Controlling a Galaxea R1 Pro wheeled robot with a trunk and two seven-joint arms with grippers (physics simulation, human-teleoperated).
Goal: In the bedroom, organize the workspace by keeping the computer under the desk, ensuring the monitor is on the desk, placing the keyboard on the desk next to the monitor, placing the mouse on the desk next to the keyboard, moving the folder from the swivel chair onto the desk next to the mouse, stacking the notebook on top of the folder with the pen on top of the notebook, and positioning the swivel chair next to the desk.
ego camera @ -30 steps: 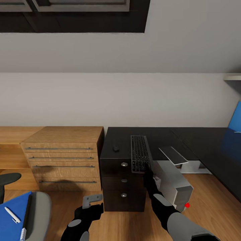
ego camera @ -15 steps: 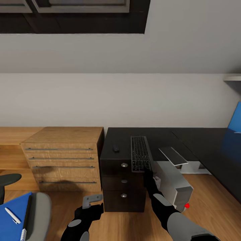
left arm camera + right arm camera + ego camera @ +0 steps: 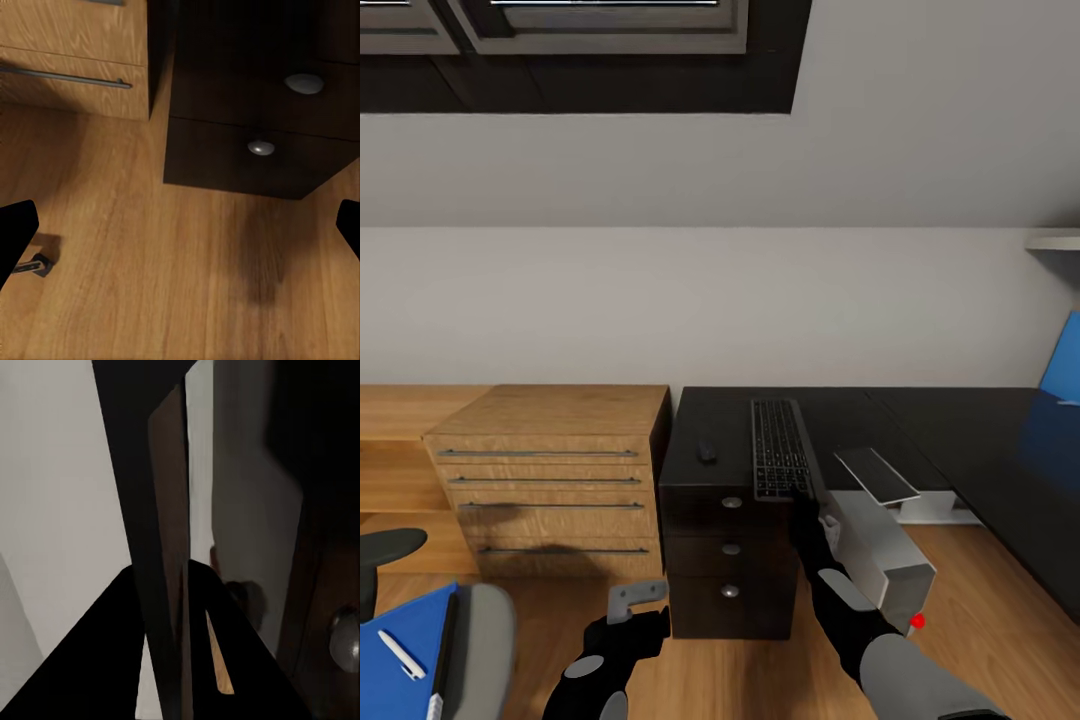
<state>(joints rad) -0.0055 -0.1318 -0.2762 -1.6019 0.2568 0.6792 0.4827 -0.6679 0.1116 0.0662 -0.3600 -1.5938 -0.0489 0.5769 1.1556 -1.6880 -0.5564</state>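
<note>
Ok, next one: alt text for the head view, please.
The right gripper holds the near end of a keyboard raised above a black desk, beside a small mouse. The left gripper hangs low over wood floor; a blue folder shows at lower left.

Computer (image 3: 880, 548) jutting out from desk (image 3: 732, 540).

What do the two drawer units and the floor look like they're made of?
The left drawer unit looks like light wood veneer, with visible grain and metal bar handles. The dark drawer unit seems dark-stained or laminated wood with round metallic knobs. The floor looks like warm wood planks.
</note>
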